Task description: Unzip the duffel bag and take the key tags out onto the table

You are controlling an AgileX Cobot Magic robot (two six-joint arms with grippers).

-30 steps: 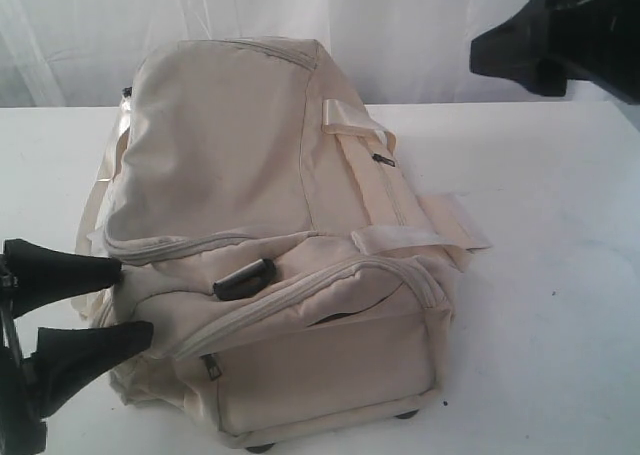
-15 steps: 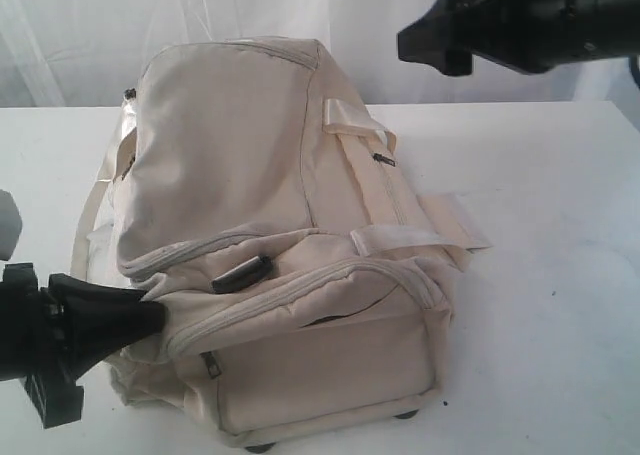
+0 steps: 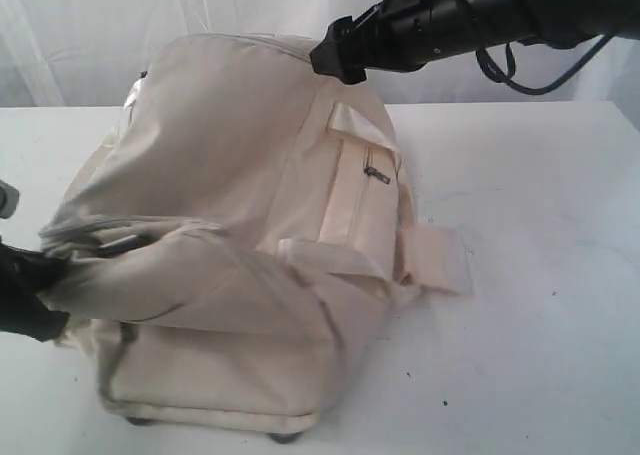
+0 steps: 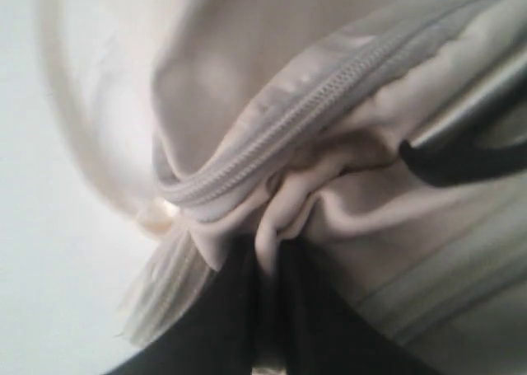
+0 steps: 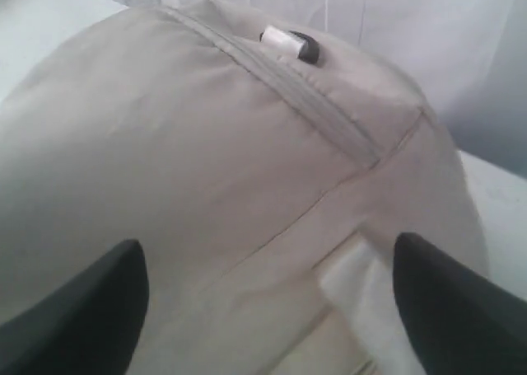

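Observation:
The cream duffel bag (image 3: 230,225) lies on the white table (image 3: 540,225), bunched up toward the left. My left gripper (image 3: 45,290) is at the bag's left end, shut on a fold of its fabric (image 4: 268,247) just under a closed zipper track (image 4: 313,103). A black plastic loop (image 4: 461,161) shows beside that fold. Hovering over the bag's far top edge, my right gripper (image 3: 335,60) is open, its fingers (image 5: 90,309) wide apart above the cloth (image 5: 206,144) and touching nothing. The key tags are hidden.
A dark zip pull (image 3: 377,175) hangs on the side pocket between the webbing straps. A strap flap (image 3: 435,260) lies on the table to the bag's right. A white curtain (image 3: 80,25) hangs behind. A small black-and-white fitting (image 5: 288,44) sits on the bag's top.
My left gripper went from open to shut on the bag's fabric and dragged that end leftward, crumpling the bag. The right arm swept left and down over the bag's top.

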